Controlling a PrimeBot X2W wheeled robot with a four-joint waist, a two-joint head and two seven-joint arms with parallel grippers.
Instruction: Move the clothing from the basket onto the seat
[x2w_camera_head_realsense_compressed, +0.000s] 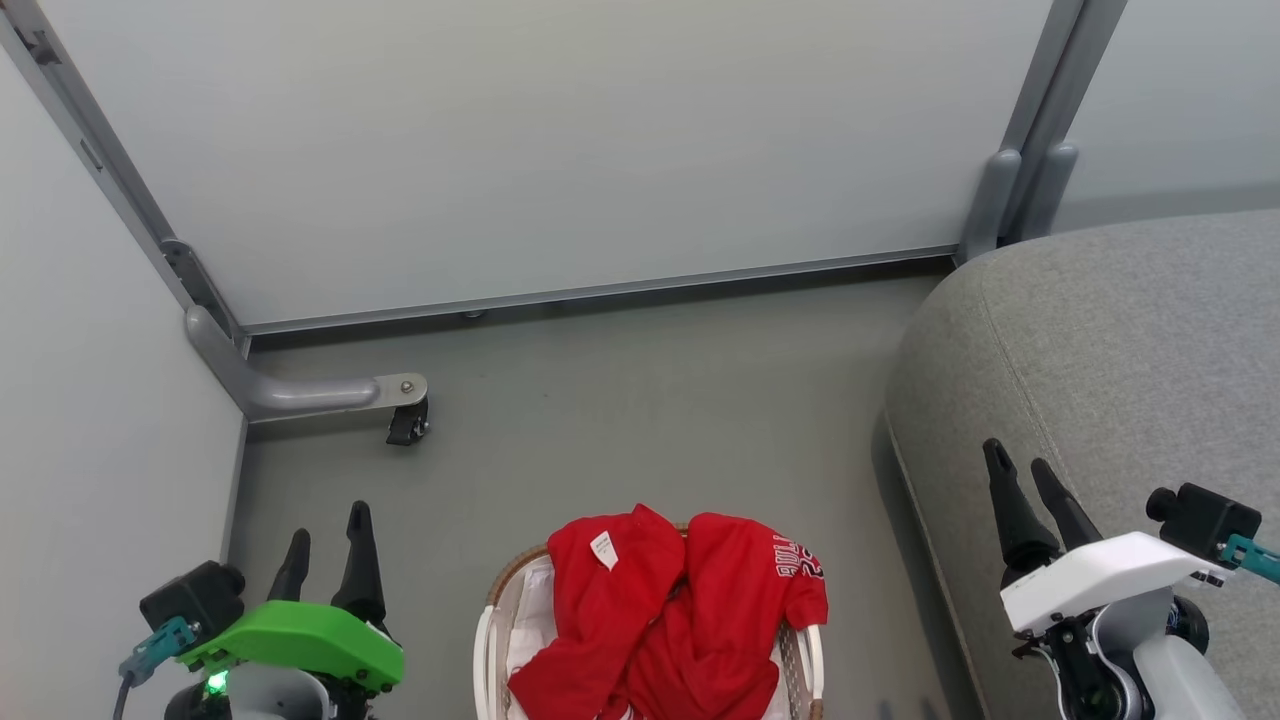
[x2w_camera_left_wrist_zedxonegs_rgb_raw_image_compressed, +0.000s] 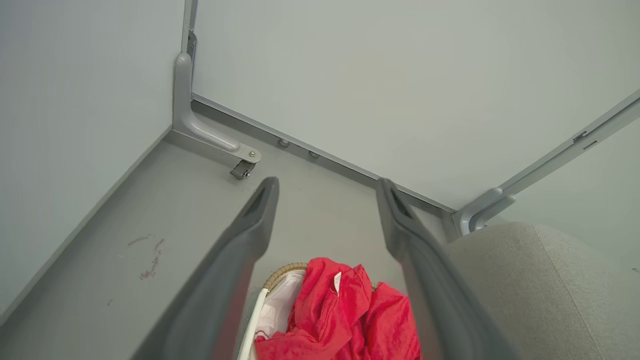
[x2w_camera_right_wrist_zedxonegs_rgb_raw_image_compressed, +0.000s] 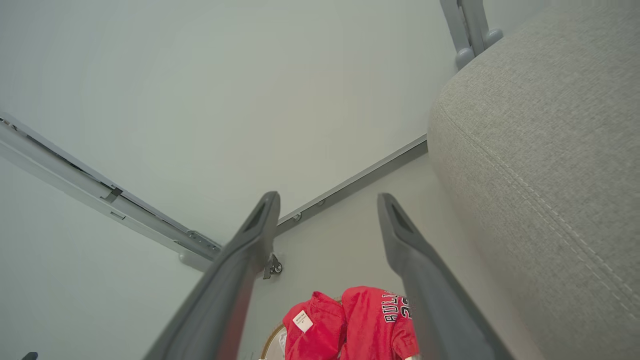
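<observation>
Grey matte floor (x2w_camera_head_realsense_compressed: 620, 400) w/ pale partition panels on 3 sides: back panel (x2w_camera_head_realsense_compressed: 560, 130) across the far edge, left panel (x2w_camera_head_realsense_compressed: 90, 420) along the left edge, third panel (x2w_camera_head_realsense_compressed: 1180, 90) at far right. Grey metal rail (x2w_camera_head_realsense_compressed: 600, 292) runs along the back panel's base. At the floor's far-left corner a grey post (x2w_camera_head_realsense_compressed: 100, 160) comes down and bends into a foot bracket (x2w_camera_head_realsense_compressed: 320, 395) lying out over the floor, w/ a small black caster (x2w_camera_head_realsense_compressed: 408, 425) under its tip. Twin grey posts (x2w_camera_head_realsense_compressed: 1020, 190) at the far-right corner. Left wrist view: reddish-brown scuff marks (x2w_camera_left_wrist_zedxonegs_rgb_raw_image_compressed: 150, 260) on the floor nr the left panel; two small round studs (x2w_camera_left_wrist_zedxonegs_rgb_raw_image_compressed: 283, 143) at the rail's base.
</observation>
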